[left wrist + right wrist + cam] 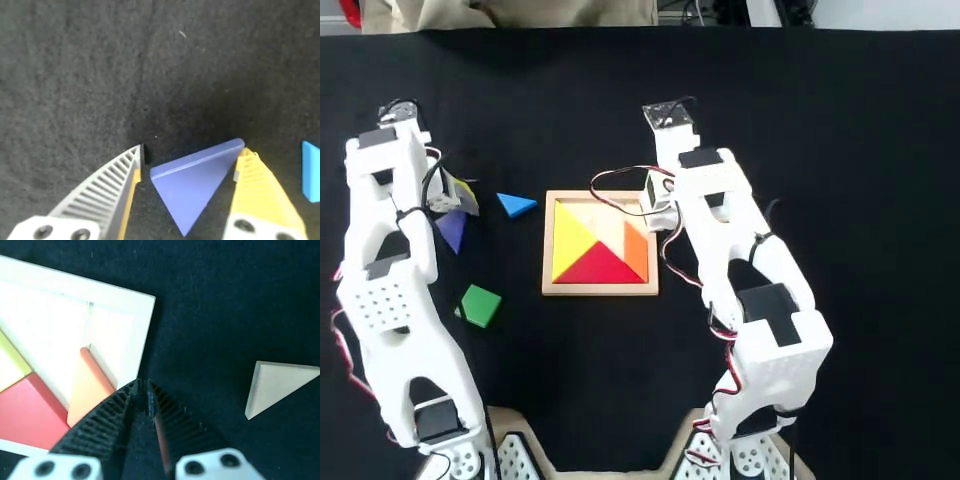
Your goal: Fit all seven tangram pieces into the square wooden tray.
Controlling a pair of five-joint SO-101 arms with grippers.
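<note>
Left claw: my left claw [191, 151] stands apart, straddling the violet triangle [192, 182]. The yellow finger [255, 185] touches one corner. The white finger [107, 187] sits just short of the opposite corner.
Right claw: my right claw [146, 386] is pressed together with nothing in it, over the rim of the square wooden tray [600, 291] midway along its right side.
Tray: it sits mid-surface and holds the yellow piece [570, 238], red piece [603, 266] and orange piece [636, 248]. Bare wood shows beside the orange piece.
Loose pieces: the violet triangle, blue triangle [517, 205] and green square [479, 305] lie toward the left edge of the surface. A pale triangle [277, 385] lies beyond the tray near my right claw.
Progress: I judge three of seven are seated.
Risk, grip: I would be closing on corners, not flat edges, so the violet triangle may pivot or squirt out.
Risk, neighbours: the blue triangle is near and a wide swing could knock it.
Risk, tray: my right claw is at the rim, and a bump could shift the tray and unseat pieces. My right arm's cable [620, 185] loops over the far rim and could snag.
Room: the way to the tray runs past the blue triangle, and the open wood lies at the far-right corner.
</note>
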